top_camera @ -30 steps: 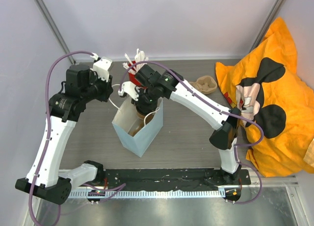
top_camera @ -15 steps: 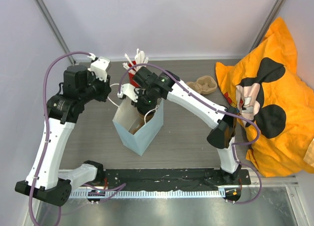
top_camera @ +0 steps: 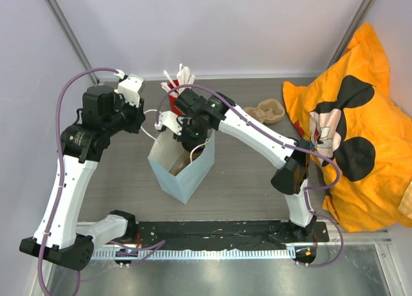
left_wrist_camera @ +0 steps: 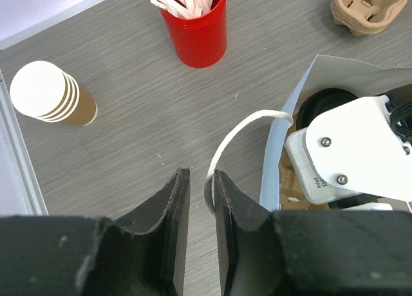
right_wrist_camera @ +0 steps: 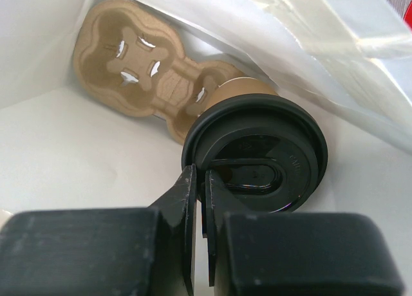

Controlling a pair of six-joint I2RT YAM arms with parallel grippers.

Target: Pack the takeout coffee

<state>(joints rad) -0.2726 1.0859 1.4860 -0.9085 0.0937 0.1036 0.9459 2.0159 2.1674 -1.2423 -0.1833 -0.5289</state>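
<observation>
The takeout coffee (right_wrist_camera: 270,141) is a tan kraft cup with a black lid. It hangs inside the pale blue paper bag (top_camera: 187,180), above a moulded cardboard carrier (right_wrist_camera: 138,58) on the bag's floor. My right gripper (right_wrist_camera: 200,170) reaches down into the bag (top_camera: 187,141) and is shut on the near rim of the lid. My left gripper (left_wrist_camera: 201,174) hovers left of the bag's mouth (top_camera: 145,119), jaws nearly closed on the bag's white cord handle (left_wrist_camera: 225,141), which runs between them.
A red cup of white sticks (left_wrist_camera: 196,32) stands behind the bag (top_camera: 175,100). A stack of kraft cups (left_wrist_camera: 51,96) lies to the left. A second cardboard carrier (top_camera: 268,109) sits at the back right. An orange cartoon-mouse cloth (top_camera: 347,135) covers the right side.
My left gripper has drawn a little back and left with the handle. My right gripper has shifted slightly over the bag's mouth, still on the lid.
</observation>
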